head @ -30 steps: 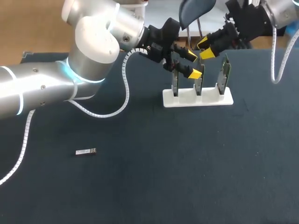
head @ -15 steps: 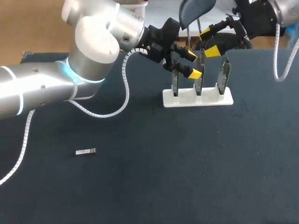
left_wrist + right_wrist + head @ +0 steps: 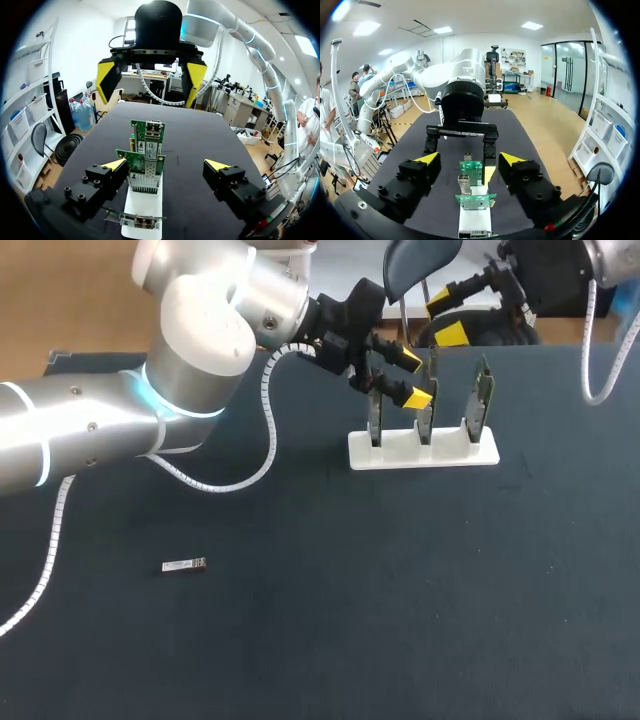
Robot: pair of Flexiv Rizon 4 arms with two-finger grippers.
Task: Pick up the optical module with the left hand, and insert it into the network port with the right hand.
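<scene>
Lying alone, one optical module [image 3: 184,565]; three racked cards [image 3: 483,400].

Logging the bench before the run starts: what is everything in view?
Optical module: one, silver, lying flat on the table's near left, apart from everything else.
Network cards: three, green, upright in the rack.
Rack: one, white, far middle of the table.
Table: one, dark top.
Left hand: yellow-tipped, open, at the cards' tops, holding nothing.
Right hand: yellow-tipped, open, raised behind the rack, holding nothing.
</scene>
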